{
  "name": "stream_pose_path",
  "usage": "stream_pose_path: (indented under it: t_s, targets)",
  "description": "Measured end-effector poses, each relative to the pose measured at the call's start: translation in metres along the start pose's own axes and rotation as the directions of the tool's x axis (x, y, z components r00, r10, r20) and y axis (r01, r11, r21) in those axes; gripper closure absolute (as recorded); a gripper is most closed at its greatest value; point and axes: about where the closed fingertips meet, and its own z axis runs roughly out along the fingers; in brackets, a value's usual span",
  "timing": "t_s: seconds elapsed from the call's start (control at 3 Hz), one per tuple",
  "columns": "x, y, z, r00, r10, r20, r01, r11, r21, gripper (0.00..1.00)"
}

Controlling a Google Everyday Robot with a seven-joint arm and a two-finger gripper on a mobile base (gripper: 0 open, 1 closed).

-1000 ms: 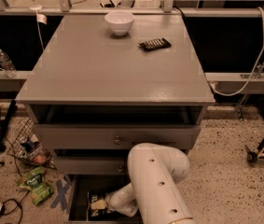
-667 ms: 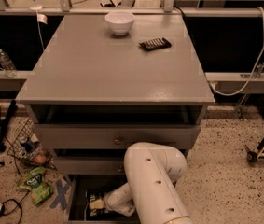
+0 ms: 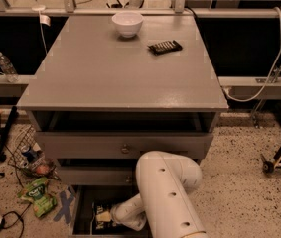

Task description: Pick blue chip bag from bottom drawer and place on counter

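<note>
The bottom drawer (image 3: pixel 76 213) is pulled open at the foot of the grey cabinet. A dark crinkly blue chip bag (image 3: pixel 98 222) with pale lettering lies inside it at the left. My white arm (image 3: pixel 166 197) bends down from the right into the drawer. My gripper (image 3: pixel 106 216) is at the bag, right over its upper edge, with the wrist covering much of the bag. The counter (image 3: pixel 115 73) is the broad grey top of the cabinet, well above the gripper.
A white bowl (image 3: pixel 127 23) and a small black ribbed bar (image 3: pixel 165 46) sit at the back of the counter. A green snack bag (image 3: pixel 38 197), a wire basket (image 3: pixel 28 152) and cables lie on the floor at left. A water bottle (image 3: pixel 6 66) stands on the left ledge.
My arm has barely moved in the bottom drawer, keeping the gripper at the bag. Nothing on the counter has moved.
</note>
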Motion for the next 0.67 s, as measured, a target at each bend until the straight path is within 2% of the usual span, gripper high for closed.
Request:
stream_pose_path:
  t_s: [0.33,0.67]
  targets:
    - [-0.013,0.001,-0.038,0.996,-0.006,0.09,0.006,1.0,-0.006,0.0]
    - [-0.022,0.003,-0.066,0.989,-0.015,0.148,0.017,0.9998,-0.014,0.0]
